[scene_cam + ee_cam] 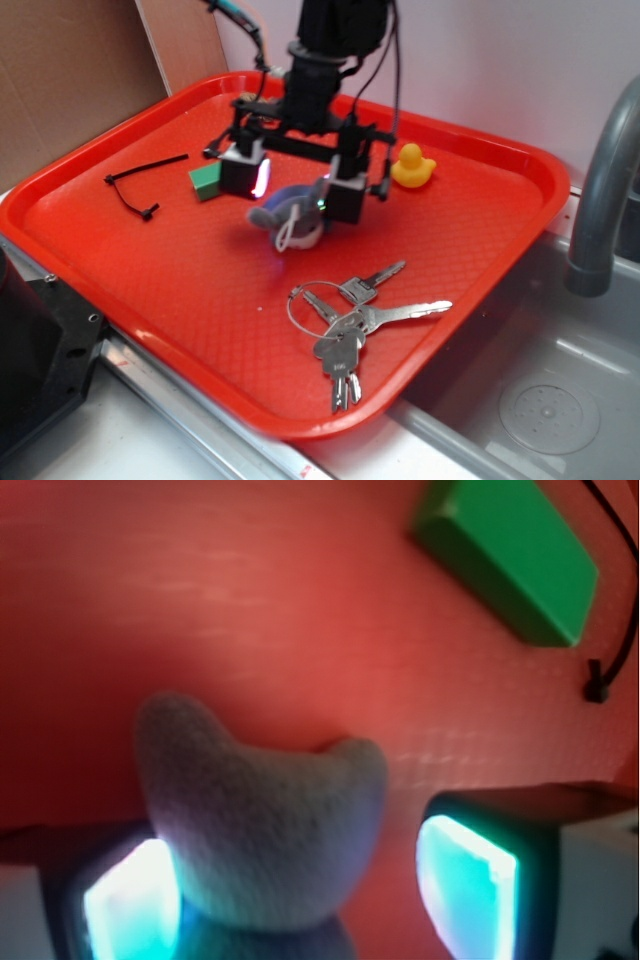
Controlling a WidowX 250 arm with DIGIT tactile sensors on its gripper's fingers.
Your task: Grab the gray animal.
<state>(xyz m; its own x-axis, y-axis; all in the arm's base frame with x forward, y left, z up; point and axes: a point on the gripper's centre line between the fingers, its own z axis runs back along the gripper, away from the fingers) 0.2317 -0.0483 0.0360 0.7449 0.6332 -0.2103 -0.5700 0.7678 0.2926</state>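
Note:
The gray animal (pixel 290 213) lies near the middle of the red tray (pixel 150 270), a small plush with a white belly and a white loop at its front. My gripper (pixel 296 188) hangs low over it, open, with one lit finger on each side. In the wrist view the plush's forked gray tail (pixel 260 820) fills the space between the jaws of the gripper (pixel 300 900). The left pad (pixel 125 915) is against its side. Red tray shows between the plush and the right pad (pixel 468 885).
A yellow duck (pixel 411 167) sits behind and to the right. A green block (pixel 206 181) (pixel 510 555) and a black cable tie (pixel 140 187) lie to the left. A bunch of keys (pixel 355 320) is in front. A sink (pixel 545 405) and faucet (pixel 600 190) are on the right.

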